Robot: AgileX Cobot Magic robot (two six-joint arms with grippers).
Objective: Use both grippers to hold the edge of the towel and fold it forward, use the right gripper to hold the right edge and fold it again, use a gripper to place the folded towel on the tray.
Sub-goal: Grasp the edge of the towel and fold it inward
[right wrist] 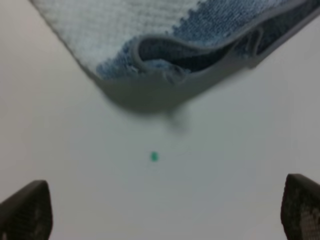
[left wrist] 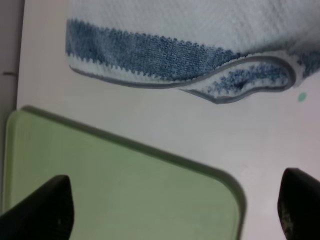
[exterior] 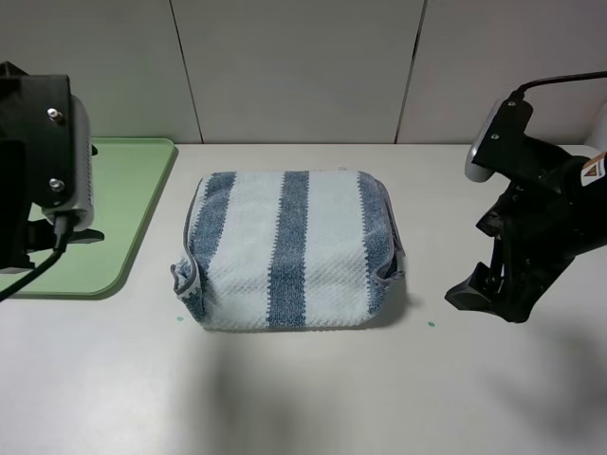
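The towel [exterior: 289, 251] lies folded in half on the white table, blue-grey and white stripes up, its grey hem [exterior: 183, 280] looping out at the left and right sides. The light green tray [exterior: 128, 204] sits at the left. My left gripper [left wrist: 175, 210] is open and empty above the tray's corner [left wrist: 150, 195], with the towel's left side [left wrist: 165, 55] beyond it. My right gripper [right wrist: 160, 210] is open and empty over bare table to the right of the towel; its fingertips [exterior: 469, 292] are well above the table, and the towel's hem [right wrist: 200, 50] lies ahead of it.
A small green dot [exterior: 430, 324] marks the table between the towel and my right gripper; another dot [exterior: 178, 323] sits by the towel's front left corner. A grey panelled wall [exterior: 303, 66] stands behind the table.
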